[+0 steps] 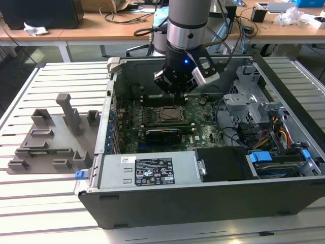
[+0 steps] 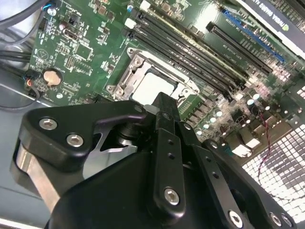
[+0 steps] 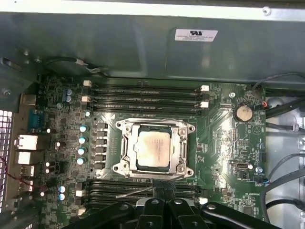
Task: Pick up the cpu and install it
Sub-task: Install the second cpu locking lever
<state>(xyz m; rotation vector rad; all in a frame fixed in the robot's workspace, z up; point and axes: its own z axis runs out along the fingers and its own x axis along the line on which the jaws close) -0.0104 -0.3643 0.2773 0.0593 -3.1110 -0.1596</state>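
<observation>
already the cpu (image 3: 152, 148) lies flat in its socket frame (image 3: 155, 149), squarely aligned. the tool (image 1: 179, 87) hangs just above it and a little aside, holding nothing; its fingers are closed.

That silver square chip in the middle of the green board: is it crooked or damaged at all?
Nothing stands out. The flat silver-grey square cpu lies level inside the metal socket frame on the green motherboard, its edges parallel to the frame. The black gripper hangs above the board, apart from the chip.

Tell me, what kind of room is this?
Probably a robot lab or workshop: a robot arm hangs over an opened computer case on a slatted metal table, with cable-covered desks behind.
</observation>
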